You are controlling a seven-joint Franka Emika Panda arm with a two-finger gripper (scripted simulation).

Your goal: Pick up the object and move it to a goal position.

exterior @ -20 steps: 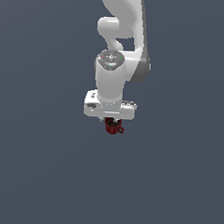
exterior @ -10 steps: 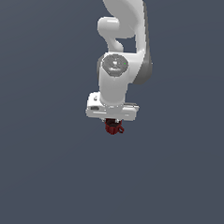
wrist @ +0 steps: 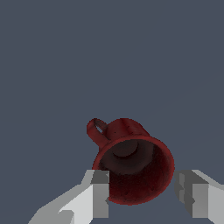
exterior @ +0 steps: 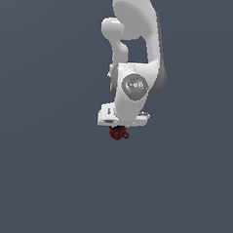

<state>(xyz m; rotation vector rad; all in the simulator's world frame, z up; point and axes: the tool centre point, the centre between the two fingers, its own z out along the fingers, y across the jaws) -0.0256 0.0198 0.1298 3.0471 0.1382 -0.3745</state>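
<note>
Gripper [wrist: 142, 194] sits w/ fingers [wrist: 99, 192] either side of the mug [wrist: 133, 164], rim between them; grasp looks likely but contact unclear; mug's handle [wrist: 96, 130] points away from gripper

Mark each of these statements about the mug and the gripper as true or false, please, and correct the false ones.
1. The mug is dark red. True.
2. The mug has two handles. False: only one small loop handle shows on its side.
3. In the wrist view, the mug's opening faces the camera, so its inside is visible. True.
4. In the exterior view, the mug lies far to the side of the arm. False: it sits directly below the white gripper.
5. The gripper fingers are black. False: they are white and grey.
</note>
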